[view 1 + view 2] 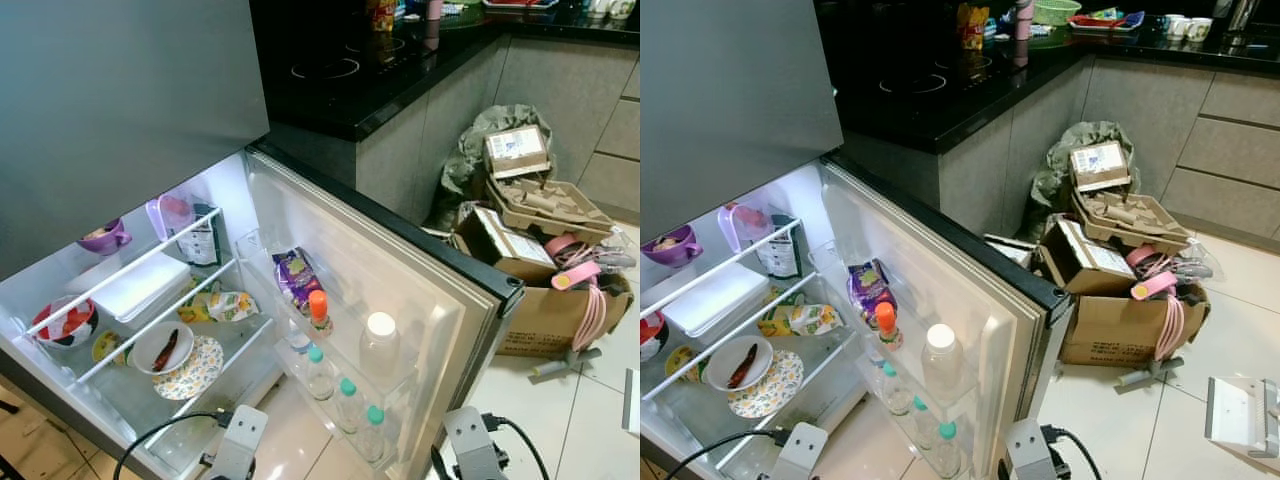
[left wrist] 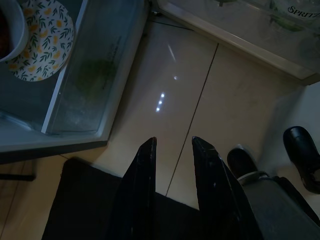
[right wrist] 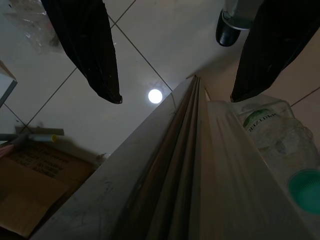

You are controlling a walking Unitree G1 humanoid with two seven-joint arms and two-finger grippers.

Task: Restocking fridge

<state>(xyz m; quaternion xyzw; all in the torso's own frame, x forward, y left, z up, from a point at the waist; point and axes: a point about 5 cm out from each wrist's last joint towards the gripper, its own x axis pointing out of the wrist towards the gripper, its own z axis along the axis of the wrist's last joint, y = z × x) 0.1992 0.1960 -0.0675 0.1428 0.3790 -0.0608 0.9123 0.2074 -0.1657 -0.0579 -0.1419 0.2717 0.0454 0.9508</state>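
Two grippers low: left gripper (image 2: pixel 172 145) over pale tiled floor (image 2: pixel 200 95), fingers slightly parted, empty. Open white fridge (image 1: pixel 150 400), lit inside, with loaded glass shelves; its door (image 1: pixel 440 290) racks hold green-capped clear bottles (image 1: pixel 345 400). Right gripper (image 3: pixel 175 95) spread wide, straddling the door edge.

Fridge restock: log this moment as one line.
fridge door: open | door shelves: bottles stocked | left gripper: open, empty, over floor | right gripper: open, empty, above door edge

Fridge door (image 1: pixel 420 290) white w/ black edge; orange-capped bottle (image 1: pixel 319 311), white-capped bottle (image 1: pixel 379 343), teal caps below; purple snack bag (image 1: pixel 297 275); plate (image 1: pixel 190 368) w/ yellow leaf print; counter (image 1: pixel 380 70) black.
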